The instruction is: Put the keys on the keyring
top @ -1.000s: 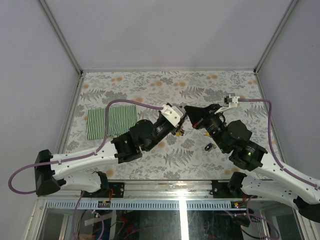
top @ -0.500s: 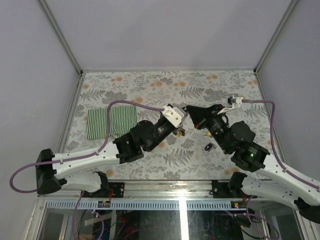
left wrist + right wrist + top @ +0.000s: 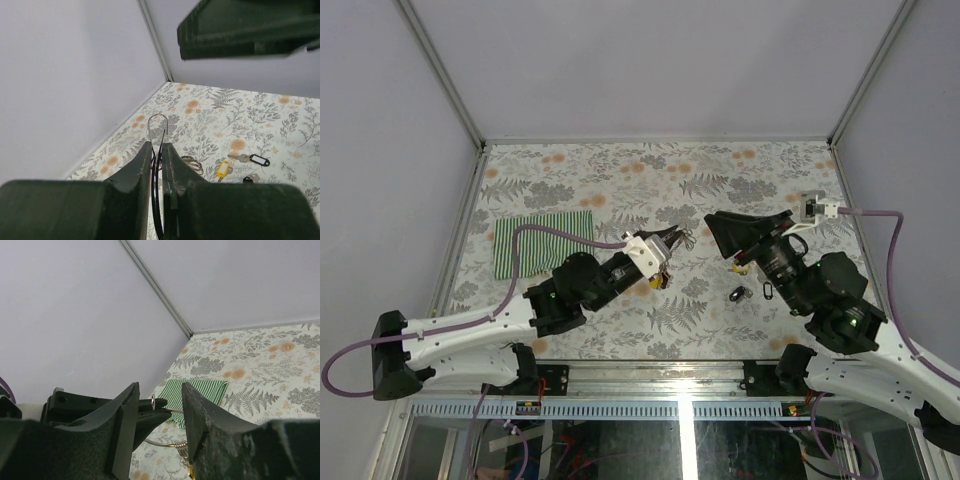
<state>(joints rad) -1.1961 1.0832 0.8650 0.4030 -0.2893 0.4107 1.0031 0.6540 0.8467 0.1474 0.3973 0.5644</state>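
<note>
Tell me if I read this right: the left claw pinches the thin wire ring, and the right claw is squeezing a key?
Half right. The left gripper does pinch the keyring. The right gripper squeezes nothing, though. The right wrist view shows its jaws apart with no key between them.

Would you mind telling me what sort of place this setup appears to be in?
Probably a robotics lab test cell: plain pale wall panels in metal framing enclose a floral-covered table, and wiring sits below its near edge.
</note>
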